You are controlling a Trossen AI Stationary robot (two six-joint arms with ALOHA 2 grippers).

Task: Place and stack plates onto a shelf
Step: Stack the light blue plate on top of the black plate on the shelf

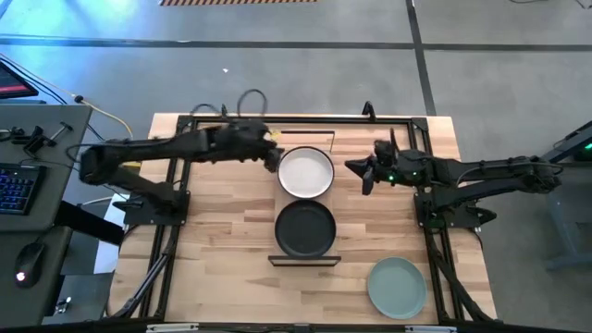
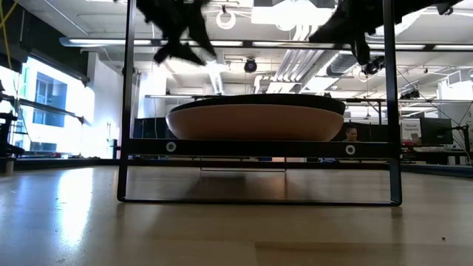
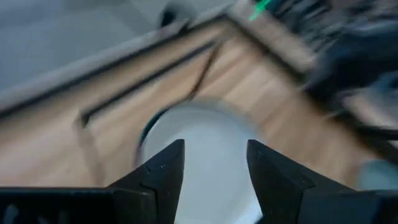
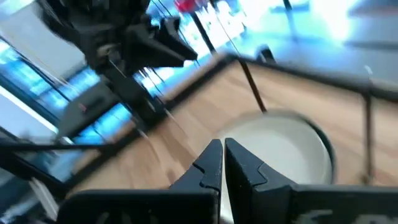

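**Two pincers flanking the cream plate on the shelf**

From above, the shelf (image 1: 305, 260) is showing two spots: the cream-white plate (image 1: 306, 172) is sitting at the far end and the black plate (image 1: 305, 228) at the near end, while the pale green plate (image 1: 397, 287) is lying apart on the tabletop (image 1: 222, 240). The low view is merging these into one stack-like profile, a dark rim over a cream body, so what lies beneath each plate is hard to judge.

The left pincer (image 1: 272, 157) is hovering just beside the cream plate's left rim, fingers apart, as its wrist view is showing with the plate between the tips. The right pincer (image 1: 368, 172) is waiting just off the plate's right side, fingers together. Both wrist pictures are smeared, so the shelf's wire frame is probably the dark lines there.
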